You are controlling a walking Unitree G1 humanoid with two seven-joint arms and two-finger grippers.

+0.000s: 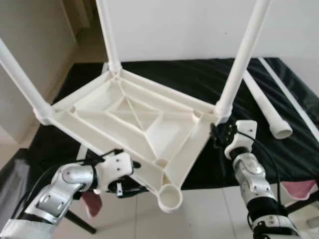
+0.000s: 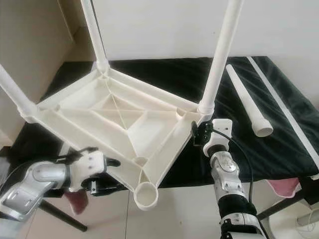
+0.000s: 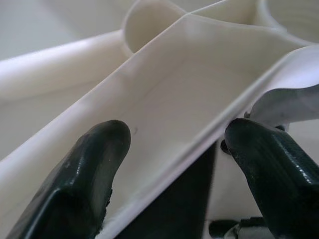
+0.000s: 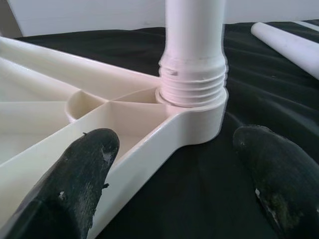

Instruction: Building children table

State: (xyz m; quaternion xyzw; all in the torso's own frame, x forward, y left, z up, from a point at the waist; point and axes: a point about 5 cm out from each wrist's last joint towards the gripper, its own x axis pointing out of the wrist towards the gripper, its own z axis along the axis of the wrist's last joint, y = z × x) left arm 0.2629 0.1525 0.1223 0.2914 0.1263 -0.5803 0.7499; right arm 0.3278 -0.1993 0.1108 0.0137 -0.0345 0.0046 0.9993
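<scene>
Tabletop [image 1: 134,119] lies upside-down on the worktop [image 1: 279,149]; left gripper [image 3: 169,164] and right gripper [image 4: 174,164], fingers apart, straddle its rim to steady it.

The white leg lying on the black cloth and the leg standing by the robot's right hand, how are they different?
The loose leg lies flat on the black cloth; the fitted leg stands upright. The loose leg's end is open and free; the fitted leg is screwed into a corner socket of the upturned tabletop, near the right gripper. Both are white plastic tubes.
</scene>
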